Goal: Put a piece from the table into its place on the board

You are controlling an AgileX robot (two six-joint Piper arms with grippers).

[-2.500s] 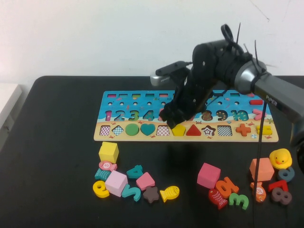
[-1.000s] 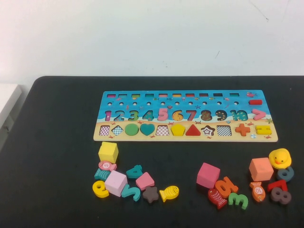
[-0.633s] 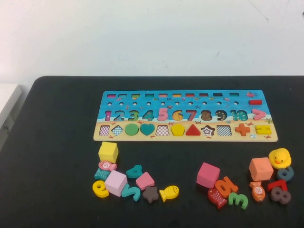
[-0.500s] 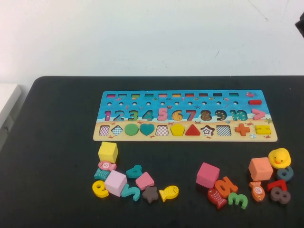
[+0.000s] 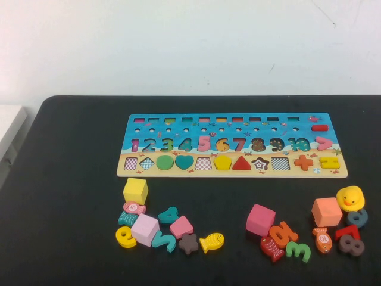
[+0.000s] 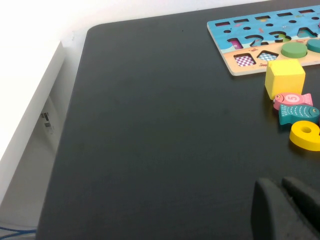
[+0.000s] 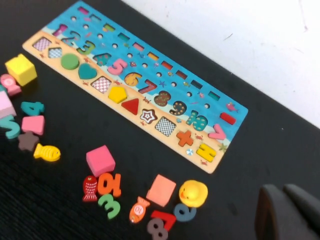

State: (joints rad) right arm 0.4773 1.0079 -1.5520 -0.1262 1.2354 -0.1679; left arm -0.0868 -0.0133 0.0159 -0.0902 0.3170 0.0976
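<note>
The yellow pentagon piece (image 5: 222, 162) (image 7: 117, 94) lies flat in its pentagon place on the board (image 5: 178, 122) (image 7: 226, 113), between a checkered square hollow and the red triangle. Neither arm shows in the high view. In the left wrist view my left gripper (image 6: 280, 187) hovers shut and empty over bare table (image 6: 150, 130), off the board's (image 6: 235, 62) left end. In the right wrist view my right gripper (image 7: 282, 192) is shut and empty, beyond the board's right end.
Loose pieces lie in front of the board: a yellow cube (image 5: 136, 190), a yellow fish (image 5: 212, 241) and numbers on the left; a pink cube (image 5: 261, 219), an orange cube (image 5: 327, 211) and a yellow duck (image 5: 350, 197) on the right. A white surface (image 5: 9, 128) borders the table's left edge.
The right arm, which hung over the board's middle, has pulled away to the right and left the high view. The pentagon stays in its hollow.
</note>
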